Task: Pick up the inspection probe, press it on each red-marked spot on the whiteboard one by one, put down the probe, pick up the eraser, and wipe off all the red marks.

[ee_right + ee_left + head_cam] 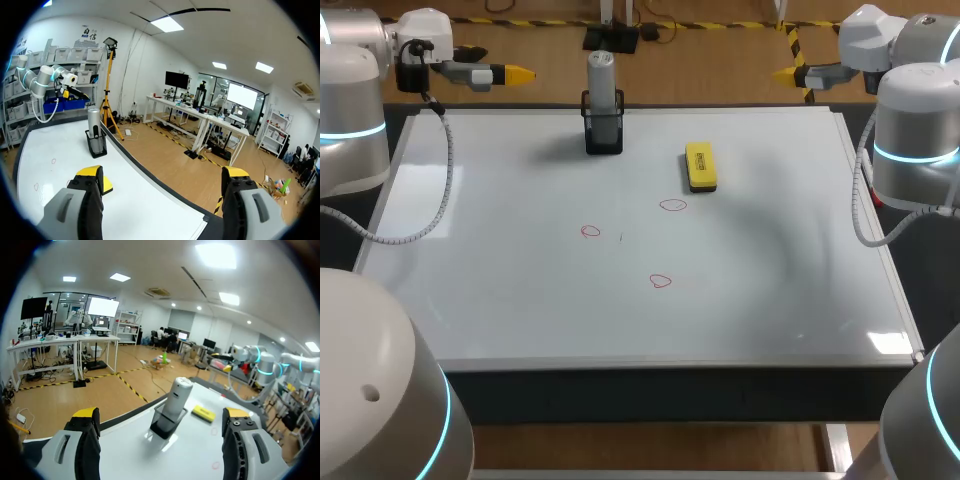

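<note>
The board (520,300) fills the table, with three red marks (660,281) loosely grouped near its middle. At the far edge the probe (601,75) stands upright in a black holder (604,132), top exposed, likely so fingers can close on it from the sides. The eraser (700,165) lies flat near one mark, apart from the holder. The left gripper (160,416) and right gripper (162,175) hang at the far corners, fingers spread wide and empty, so nothing is picked up yet

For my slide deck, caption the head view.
Probe upright in its holder, eraser and three red marks on the whiteboard.
</note>
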Tool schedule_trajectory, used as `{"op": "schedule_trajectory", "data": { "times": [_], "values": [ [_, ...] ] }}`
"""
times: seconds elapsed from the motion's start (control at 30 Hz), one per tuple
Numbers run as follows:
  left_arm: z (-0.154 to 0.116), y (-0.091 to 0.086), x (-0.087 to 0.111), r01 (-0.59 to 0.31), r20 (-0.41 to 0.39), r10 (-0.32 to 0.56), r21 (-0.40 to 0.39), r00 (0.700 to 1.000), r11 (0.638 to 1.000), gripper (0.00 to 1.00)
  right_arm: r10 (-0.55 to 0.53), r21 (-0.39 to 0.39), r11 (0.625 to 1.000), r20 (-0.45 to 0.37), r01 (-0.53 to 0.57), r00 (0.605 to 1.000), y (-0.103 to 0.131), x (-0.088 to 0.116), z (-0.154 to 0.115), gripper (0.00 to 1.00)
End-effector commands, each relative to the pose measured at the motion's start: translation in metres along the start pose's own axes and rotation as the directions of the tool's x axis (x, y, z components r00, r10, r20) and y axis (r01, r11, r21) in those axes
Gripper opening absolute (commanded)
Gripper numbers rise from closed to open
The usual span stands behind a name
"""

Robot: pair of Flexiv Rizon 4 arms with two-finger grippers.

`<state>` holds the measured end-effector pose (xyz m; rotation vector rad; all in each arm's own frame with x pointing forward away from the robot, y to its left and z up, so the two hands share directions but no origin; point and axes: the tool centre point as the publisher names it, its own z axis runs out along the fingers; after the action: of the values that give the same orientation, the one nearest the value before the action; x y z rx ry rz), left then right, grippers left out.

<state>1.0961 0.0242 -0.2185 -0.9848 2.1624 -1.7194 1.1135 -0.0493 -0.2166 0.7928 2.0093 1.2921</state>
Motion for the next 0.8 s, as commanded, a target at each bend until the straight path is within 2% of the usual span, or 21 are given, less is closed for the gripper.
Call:
{"op": "schedule_trajectory", "data": {
  "times": [0.03, 0.17, 0.37, 0.57, 0.8],
  "values": [
    [0.0, 0.001, 0.0, 0.0, -0.001, 0.0, 0.001, 1.0, 1.0, 1.0, 0.0, 0.001, 1.0, -0.001, 0.0, 1.0, 0.0, 0.0, 0.0, 1.0],
    [0.001, 0.001, -0.001, -0.013, -0.005, 0.013, -0.006, 1.0, 1.0, 1.0, 0.0, 0.001, 1.0, -0.001, 0.0, 1.0, 0.0, 0.0, 0.0, 1.0],
    [0.007, -0.003, 0.0, -0.105, -0.106, 0.104, -0.006, 0.989, 0.994, 1.0, 0.0, 0.001, 1.0, -0.001, 0.0, 1.0, 0.0, 0.0, 0.0, 1.0],
    [0.011, -0.006, -0.002, -0.179, -0.216, 0.176, 0.004, 0.96, 0.984, 1.0, 0.0, 0.001, 1.0, -0.001, 0.0, 1.0, 0.0, 0.0, 0.0, 1.0],
    [0.018, -0.005, -0.005, -0.216, -0.336, 0.225, 0.065, 0.915, 0.974, 1.0, 0.0, 0.001, 1.0, -0.001, 0.0, 1.0, 0.0, 0.0, 0.0, 1.0]
  ]
}}
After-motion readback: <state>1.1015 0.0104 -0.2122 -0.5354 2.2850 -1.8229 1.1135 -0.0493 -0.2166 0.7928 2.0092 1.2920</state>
